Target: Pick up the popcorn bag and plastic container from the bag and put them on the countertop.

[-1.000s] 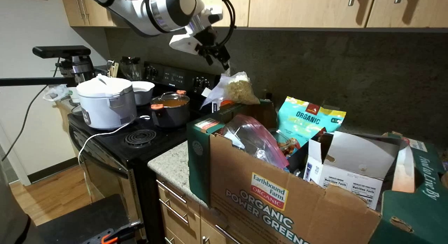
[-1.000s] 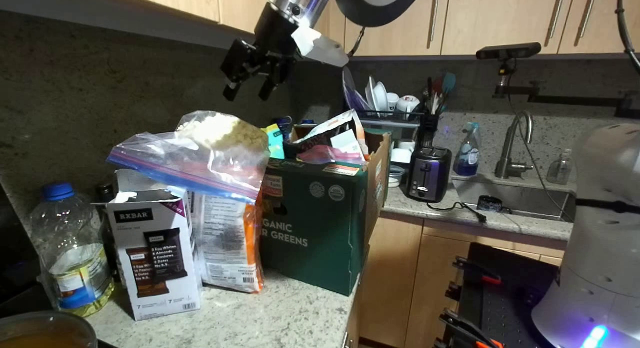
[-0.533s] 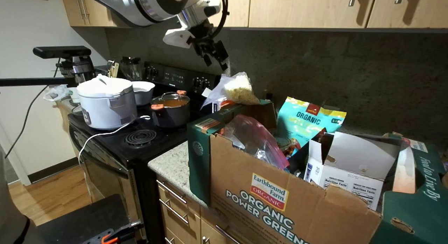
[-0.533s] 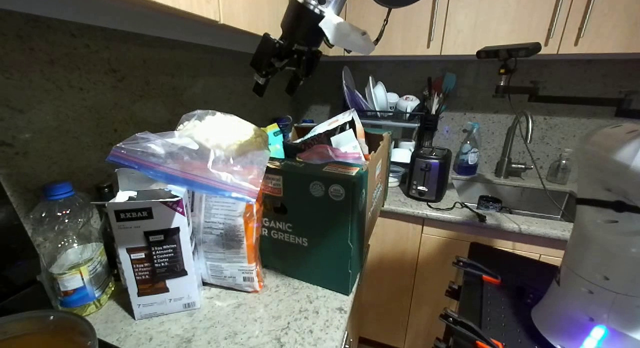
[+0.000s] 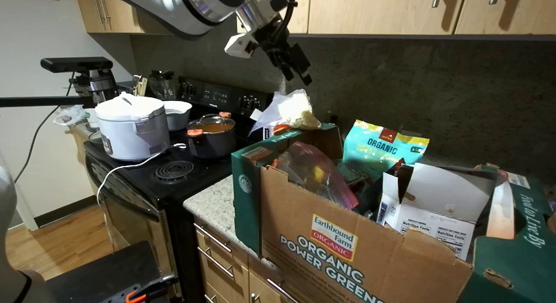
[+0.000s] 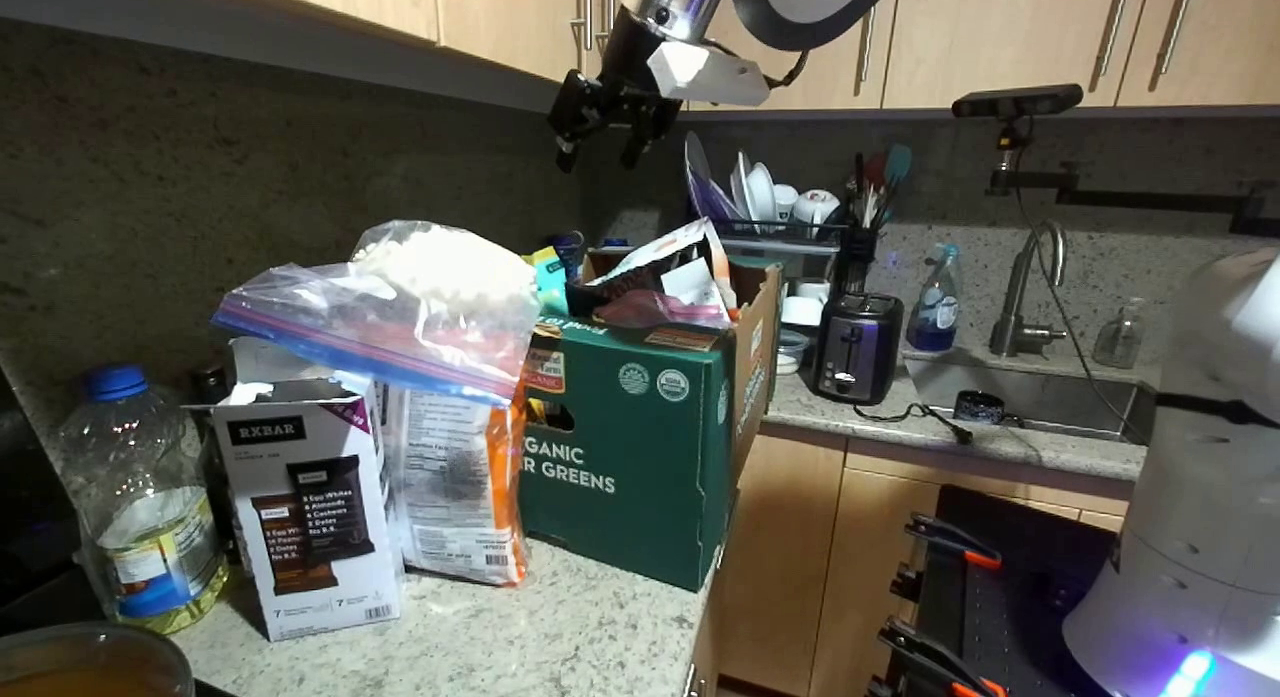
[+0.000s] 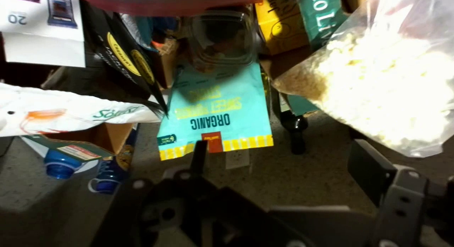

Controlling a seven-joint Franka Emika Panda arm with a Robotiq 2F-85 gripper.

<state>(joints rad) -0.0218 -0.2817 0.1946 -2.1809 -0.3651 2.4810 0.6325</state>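
The popcorn bag (image 5: 297,109), a clear zip bag of pale popcorn, lies on top of goods beside the box; it also shows in an exterior view (image 6: 440,267) and at the right of the wrist view (image 7: 386,87). The large brown and green cardboard box (image 5: 382,255) is the task's bag and stands on the light grey countertop (image 6: 560,627). A clear plastic container (image 7: 223,38) with dark contents sits inside the box, behind the teal bag in the wrist view. My gripper (image 7: 280,162) is open and empty, above the box's back corner in both exterior views (image 5: 298,77) (image 6: 598,157).
The box holds a teal bag (image 5: 382,142), a white carton (image 5: 434,220) and a clear bag with a red zip (image 5: 321,177). Beside it stand an RXBAR carton (image 6: 310,517), a white-orange bag (image 6: 455,487) and an oil bottle (image 6: 150,517). Cabinets (image 5: 386,11) hang overhead.
My gripper has moved away from above the popcorn bag toward the box, staying open. The popcorn bag has not moved and is now lit more brightly.
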